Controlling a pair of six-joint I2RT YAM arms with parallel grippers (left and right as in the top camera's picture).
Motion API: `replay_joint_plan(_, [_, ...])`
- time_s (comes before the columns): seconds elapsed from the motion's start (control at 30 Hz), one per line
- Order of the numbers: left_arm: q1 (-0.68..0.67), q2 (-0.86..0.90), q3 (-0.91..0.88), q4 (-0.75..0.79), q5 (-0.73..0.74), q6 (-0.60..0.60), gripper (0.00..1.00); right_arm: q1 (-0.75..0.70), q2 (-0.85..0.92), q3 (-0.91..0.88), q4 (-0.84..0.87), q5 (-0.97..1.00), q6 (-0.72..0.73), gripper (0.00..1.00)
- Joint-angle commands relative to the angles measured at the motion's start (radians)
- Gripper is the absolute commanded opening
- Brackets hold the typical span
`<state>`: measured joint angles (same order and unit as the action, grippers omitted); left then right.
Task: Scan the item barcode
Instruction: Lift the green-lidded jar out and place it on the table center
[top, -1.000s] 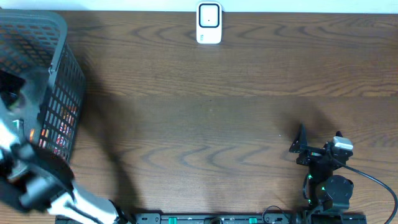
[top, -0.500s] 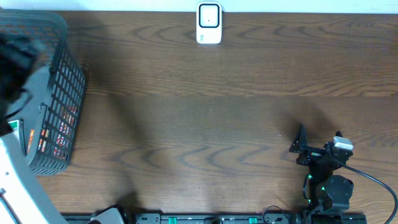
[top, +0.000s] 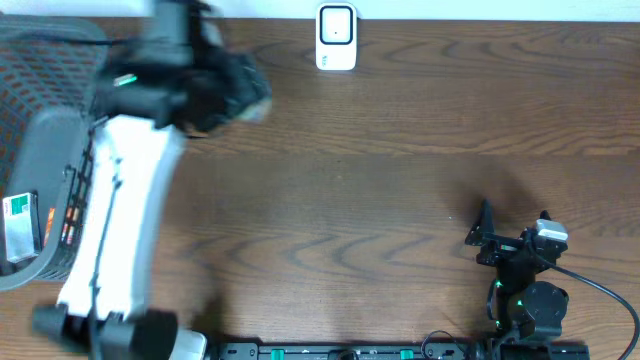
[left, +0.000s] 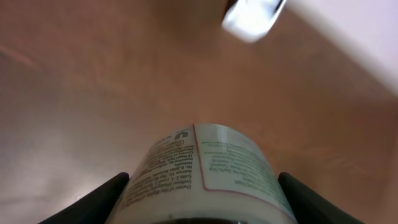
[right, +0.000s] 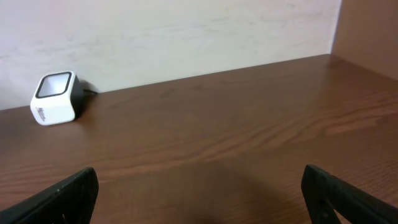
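The item (left: 205, 171) is a white round container with a printed label, and it fills the bottom of the left wrist view. My left gripper (left: 204, 182) is shut on it, one dark finger on each side. Overhead, the left gripper (top: 232, 92) is a dark blur above the table's back left, left of the white barcode scanner (top: 336, 38). The scanner (left: 252, 18) shows blurred ahead of the item. No barcode is readable. My right gripper (top: 513, 222) rests open at the front right, with nothing between its fingers (right: 74, 193).
A grey mesh basket (top: 60, 60) stands at the table's left edge with packaged goods (top: 20, 225) in it. The left arm's white link (top: 120, 220) crosses in front of the basket. The right wrist view shows the scanner (right: 55, 98) against the back wall.
The left arm has risen from the basket and swung right toward the scanner with the item in its jaws. The right arm has not moved.
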<state>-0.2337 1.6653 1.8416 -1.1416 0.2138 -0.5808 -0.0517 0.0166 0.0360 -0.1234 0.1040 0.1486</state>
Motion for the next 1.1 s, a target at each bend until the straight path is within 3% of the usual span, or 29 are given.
replay_joint_plan(0.0, [-0.109,0.085,-0.002,-0.045,-0.154,0.038,0.7,-0.001,-0.009,-0.004,-0.001,-0.004,-0.008,0.99])
replay_joint_plan(0.23, [-0.265,0.231,-0.059,-0.017,-0.235,0.037,0.7,-0.001,-0.009,-0.004,-0.001,-0.004,-0.008,0.99])
replay_joint_plan(0.37, [-0.326,0.278,-0.154,0.119,-0.283,0.047,0.7,-0.001,-0.009,-0.004,-0.001,-0.004,-0.008,0.99])
replay_joint_plan(0.53, [-0.367,0.293,-0.316,0.337,-0.262,0.142,0.7,-0.001,-0.009,-0.004,0.0,-0.004,-0.008,0.99])
replay_joint_plan(0.67, [-0.383,0.293,-0.431,0.453,-0.171,0.312,0.71,-0.001,-0.009,-0.004,-0.001,-0.004,-0.008,0.99])
replay_joint_plan(0.8, [-0.383,0.293,-0.498,0.491,-0.016,0.591,0.71,-0.001,-0.009,-0.004,0.0,-0.004,-0.008,0.99])
replay_joint_plan(0.87, [-0.383,0.293,-0.511,0.472,0.092,0.755,0.71,-0.001,-0.009,-0.004,0.0,-0.004,-0.008,0.99])
replay_joint_plan(1.07, [-0.38,0.293,-0.512,0.382,0.113,0.967,0.79,-0.001,-0.009,-0.004,-0.001,-0.004,-0.008,0.99])
